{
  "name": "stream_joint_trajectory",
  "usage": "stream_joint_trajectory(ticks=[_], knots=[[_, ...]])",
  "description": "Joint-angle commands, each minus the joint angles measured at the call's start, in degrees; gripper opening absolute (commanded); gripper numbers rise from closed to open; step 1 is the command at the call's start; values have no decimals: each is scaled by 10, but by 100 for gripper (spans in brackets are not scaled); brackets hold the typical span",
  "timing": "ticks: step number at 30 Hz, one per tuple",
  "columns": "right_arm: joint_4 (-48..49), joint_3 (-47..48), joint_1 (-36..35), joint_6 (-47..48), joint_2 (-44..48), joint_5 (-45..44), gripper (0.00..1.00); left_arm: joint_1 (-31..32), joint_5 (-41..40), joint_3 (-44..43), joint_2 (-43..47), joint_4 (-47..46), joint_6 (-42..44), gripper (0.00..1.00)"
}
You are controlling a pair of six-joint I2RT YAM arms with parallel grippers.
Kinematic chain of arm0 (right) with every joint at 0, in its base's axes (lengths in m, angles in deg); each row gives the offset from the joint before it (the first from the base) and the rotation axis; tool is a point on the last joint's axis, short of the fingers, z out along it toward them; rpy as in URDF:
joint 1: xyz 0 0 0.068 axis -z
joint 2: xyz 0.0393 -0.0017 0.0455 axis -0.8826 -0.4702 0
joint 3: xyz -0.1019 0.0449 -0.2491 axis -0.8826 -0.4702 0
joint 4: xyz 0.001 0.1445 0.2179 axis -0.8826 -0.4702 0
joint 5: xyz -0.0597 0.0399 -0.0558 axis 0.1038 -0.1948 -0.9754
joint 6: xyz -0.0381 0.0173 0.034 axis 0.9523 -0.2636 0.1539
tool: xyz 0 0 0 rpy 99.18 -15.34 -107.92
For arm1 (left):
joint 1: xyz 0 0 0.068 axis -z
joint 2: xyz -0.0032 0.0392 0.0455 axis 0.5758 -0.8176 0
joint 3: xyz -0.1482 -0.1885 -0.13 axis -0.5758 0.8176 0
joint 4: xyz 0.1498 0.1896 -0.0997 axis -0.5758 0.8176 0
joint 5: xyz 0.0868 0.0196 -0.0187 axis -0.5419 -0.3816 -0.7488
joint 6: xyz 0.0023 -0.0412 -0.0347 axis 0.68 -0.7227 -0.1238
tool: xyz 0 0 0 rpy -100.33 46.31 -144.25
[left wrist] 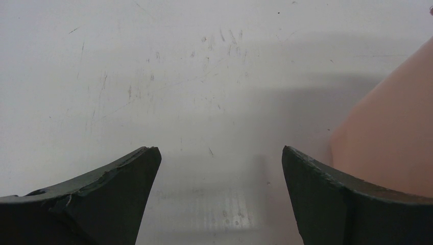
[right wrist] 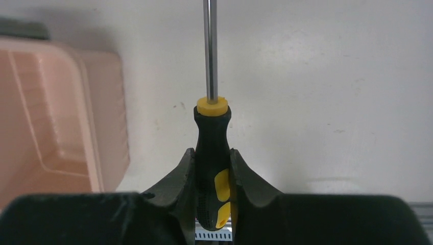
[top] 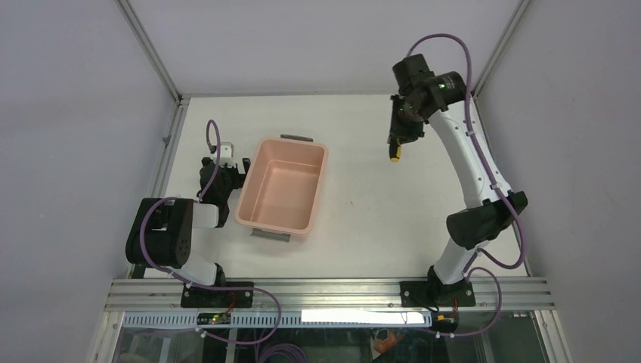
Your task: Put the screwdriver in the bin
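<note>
One slim black-and-yellow screwdriver (right wrist: 212, 143) sits clamped in my right jaws; left jaws gape beside the pale pink plastic bin (top: 281, 185).

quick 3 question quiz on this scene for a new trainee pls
1. True or false: the slim screwdriver with the black and yellow handle lies inside the pale pink plastic bin.
2. Fill in: the left gripper has its jaws ____.
3. What is shut on the screwdriver's handle? A. left gripper B. right gripper C. nothing

Key: 1 false, it is held outside the bin; 2 open; 3 B.
</note>
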Motion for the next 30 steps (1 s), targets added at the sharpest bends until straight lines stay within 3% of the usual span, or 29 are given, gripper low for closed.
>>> stream_joint_trajectory(ticks=[1,5,10,15,18,22,30], knots=[[-30,105,-117,-49,-26,19,0,5,4,-1,16,-15,-8,99],[16,158,-217,-72,-76,53,0,5,4,-1,16,-15,-8,99],[123,142,-310,-65,-115,52,0,6,4,-1,16,-15,-8,99],[231,32,-358,-60,-127,25,0,5,4,-1,16,-15,-8,99],[346,-63,-371,-68,-125,62,0,5,4,-1,16,-15,-8,99],[402,-103,-379,-60,-162,43,0,6,4,-1,16,-15,-8,99],[446,-146,-379,-81,-242,60,24,5,4,-1,16,-15,-8,99]])
